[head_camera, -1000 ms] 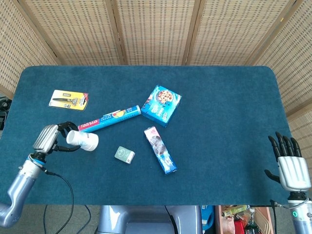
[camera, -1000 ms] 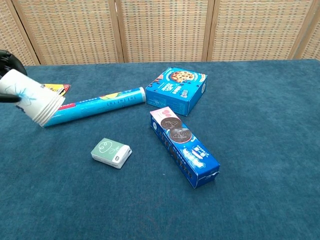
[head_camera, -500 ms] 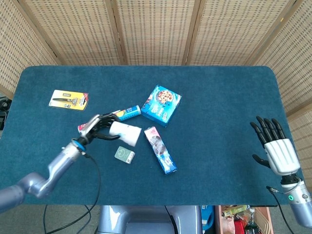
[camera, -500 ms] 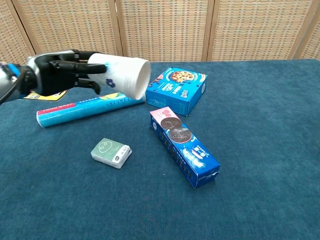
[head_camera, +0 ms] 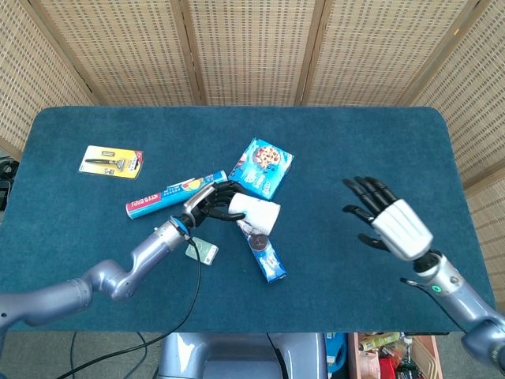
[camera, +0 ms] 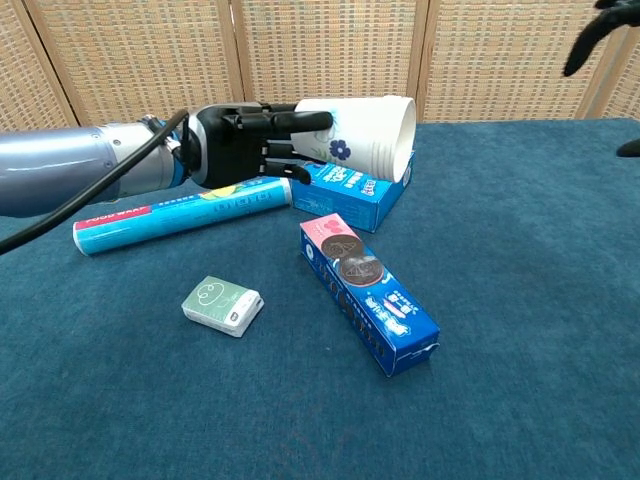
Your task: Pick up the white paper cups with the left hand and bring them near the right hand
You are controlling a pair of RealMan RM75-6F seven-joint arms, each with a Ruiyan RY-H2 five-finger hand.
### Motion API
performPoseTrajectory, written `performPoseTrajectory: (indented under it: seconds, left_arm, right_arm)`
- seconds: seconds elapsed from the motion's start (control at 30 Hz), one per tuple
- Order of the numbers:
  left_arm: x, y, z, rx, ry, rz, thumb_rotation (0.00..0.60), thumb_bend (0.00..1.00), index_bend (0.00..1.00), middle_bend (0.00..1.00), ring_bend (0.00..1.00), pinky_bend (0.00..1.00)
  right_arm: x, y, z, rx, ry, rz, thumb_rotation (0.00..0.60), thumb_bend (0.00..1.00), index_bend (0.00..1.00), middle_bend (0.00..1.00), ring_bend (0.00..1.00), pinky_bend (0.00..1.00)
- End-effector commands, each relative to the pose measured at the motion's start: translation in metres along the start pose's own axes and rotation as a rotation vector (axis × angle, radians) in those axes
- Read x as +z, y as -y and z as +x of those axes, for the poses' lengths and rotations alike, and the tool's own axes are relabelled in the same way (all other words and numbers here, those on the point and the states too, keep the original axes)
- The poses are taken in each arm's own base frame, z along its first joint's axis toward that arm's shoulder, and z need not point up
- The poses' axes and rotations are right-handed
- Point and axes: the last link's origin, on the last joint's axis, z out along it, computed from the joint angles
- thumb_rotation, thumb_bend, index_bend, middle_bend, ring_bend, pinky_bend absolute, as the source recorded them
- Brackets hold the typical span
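Looking down from the head view, the left hand (head_camera: 211, 204) grips the white paper cups (head_camera: 256, 213) above the middle of the bench (head_camera: 79, 253), over the far end of a long blue cookie pack (head_camera: 268, 259). The stack lies sideways, its long axis running across the bench, mouth aimed toward the right hand (head_camera: 387, 225), which hovers well apart with fingers (head_camera: 364, 188) spread and holding nothing. A blue cookie box (head_camera: 261, 167) sits just behind the cups.

From the chest view, the left hand (camera: 245, 140) has its fingers (camera: 290, 122) wrapped round the cups (camera: 365, 135), open mouth facing right; what is inside cannot be told. A blue foil roll (camera: 180, 215) lies below the wrist.
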Motion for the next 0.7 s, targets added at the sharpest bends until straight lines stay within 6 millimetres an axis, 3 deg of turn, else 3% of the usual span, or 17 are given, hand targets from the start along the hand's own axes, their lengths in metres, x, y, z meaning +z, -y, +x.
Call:
performPoseTrajectory:
  seconds: [0.03,0.23,0.7]
  left_arm:
    - [0.01,0.001,-0.009,-0.014,0.008,0.013,0.6,0.12,0.49,0.5,0.47,0.54]
    - [0.026,0.004,-0.026,-0.028,0.037,0.039,0.6,0.12,0.49,0.5,0.47,0.54]
    - [0.036,0.005,-0.042,-0.042,0.066,0.051,0.6,0.12,0.49,0.5,0.47,0.54]
  right_arm:
    - [0.028,0.016,-0.01,0.021,-0.008,0.108,0.6,0.05,0.41,0.13,0.0,0.26]
    - [0.062,0.032,-0.016,0.042,-0.032,0.179,0.6,0.11,0.42,0.16,0.0,0.33]
    - [0.099,0.053,-0.025,-0.039,-0.019,0.273,0.6,0.2,0.46,0.17,0.0,0.33]
